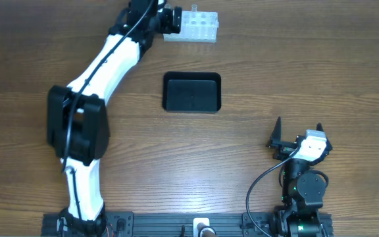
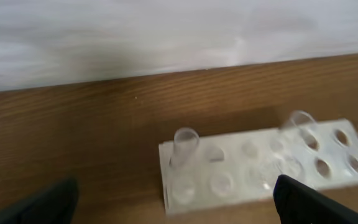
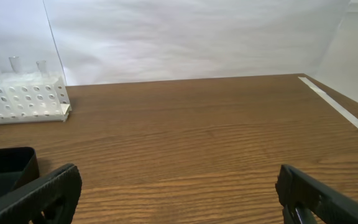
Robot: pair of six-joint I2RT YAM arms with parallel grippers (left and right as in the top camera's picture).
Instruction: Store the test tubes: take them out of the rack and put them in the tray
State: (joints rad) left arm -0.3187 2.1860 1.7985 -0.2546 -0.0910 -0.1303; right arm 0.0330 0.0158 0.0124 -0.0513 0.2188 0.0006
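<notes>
Test tubes [image 2: 185, 144] stand in the rack [image 2: 253, 155]; left claw [image 2: 173, 191] spread wide over it, holding nothing; right claw [image 3: 178, 180] likewise apart.

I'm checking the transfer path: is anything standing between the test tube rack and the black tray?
Nothing visible does. Plain tabletop lies between the rack and the tray; the left gripper is open at the rack's end, and the right gripper sits well off to the side.

white rack [image 1: 191, 27] far edge | clear tubes [image 2: 185, 144] upright in it | black tray [image 1: 192, 92] mid-table
</notes>
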